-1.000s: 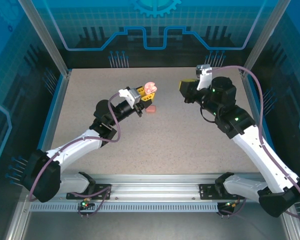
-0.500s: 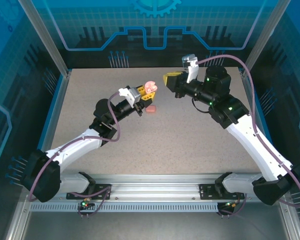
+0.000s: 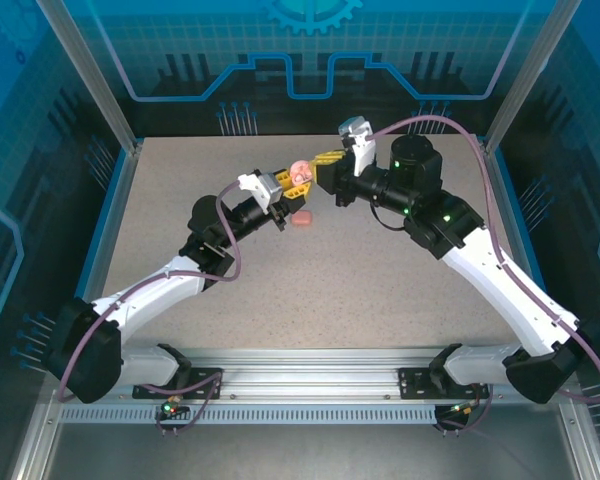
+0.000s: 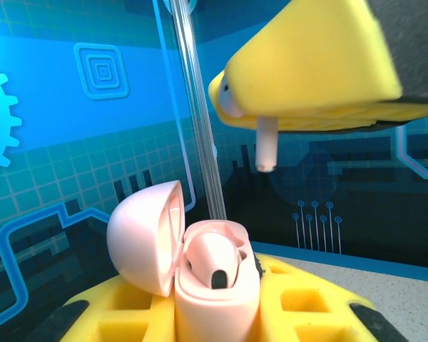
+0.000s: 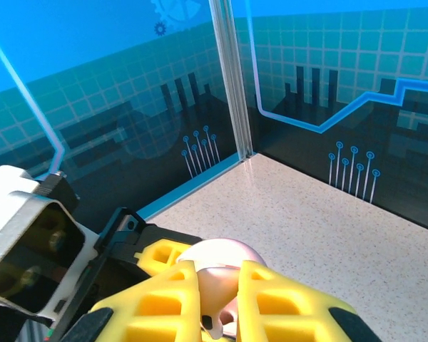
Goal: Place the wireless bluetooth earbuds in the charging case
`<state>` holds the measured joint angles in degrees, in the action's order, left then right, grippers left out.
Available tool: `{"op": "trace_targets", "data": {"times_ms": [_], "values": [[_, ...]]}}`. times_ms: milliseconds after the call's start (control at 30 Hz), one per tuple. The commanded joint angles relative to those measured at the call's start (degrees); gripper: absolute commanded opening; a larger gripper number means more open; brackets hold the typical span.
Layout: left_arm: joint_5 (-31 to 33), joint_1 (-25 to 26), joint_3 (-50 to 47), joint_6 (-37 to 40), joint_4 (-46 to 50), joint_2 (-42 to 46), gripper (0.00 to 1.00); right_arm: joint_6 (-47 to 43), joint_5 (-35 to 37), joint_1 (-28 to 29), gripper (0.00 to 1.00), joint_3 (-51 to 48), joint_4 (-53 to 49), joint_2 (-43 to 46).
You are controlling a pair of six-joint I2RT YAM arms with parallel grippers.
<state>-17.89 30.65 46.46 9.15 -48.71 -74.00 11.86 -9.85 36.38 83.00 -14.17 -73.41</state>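
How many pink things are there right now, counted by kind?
Charging case, open, held in the left gripper: 1
Earbuds: 2, one earbud in the right gripper, the other earbud sitting in the charging case
Lump, lying on the table: 1
Total: 4

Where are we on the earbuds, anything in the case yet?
Done: the charging case is open, upright in the left hand, with one earbud in it. In hand: the right hand holds the other earbud stem-down above it, not seated. Left: seat it.
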Motion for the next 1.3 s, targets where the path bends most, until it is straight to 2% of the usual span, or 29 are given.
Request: {"op": "trace_targets", "data": {"times_ms": [0, 700, 1267], "values": [[-1.6, 0.3, 1.9, -0.2, -0.9, -0.2, 0.0, -1.2, 1.1, 0.7, 0.13, 1.3, -0.2, -0.8], [-1.7, 0.4, 1.7, -0.3, -1.0, -0.2, 0.0, 0.1, 1.2, 0.8, 0.12, 1.4, -0.3, -3.8], [-1.4, 0.4, 2.1, 0.1, -1.0, -0.7, 0.0, -4.2, -0.9, 1.6, 0.09, 1.0, -4.3, -3.9]]}}
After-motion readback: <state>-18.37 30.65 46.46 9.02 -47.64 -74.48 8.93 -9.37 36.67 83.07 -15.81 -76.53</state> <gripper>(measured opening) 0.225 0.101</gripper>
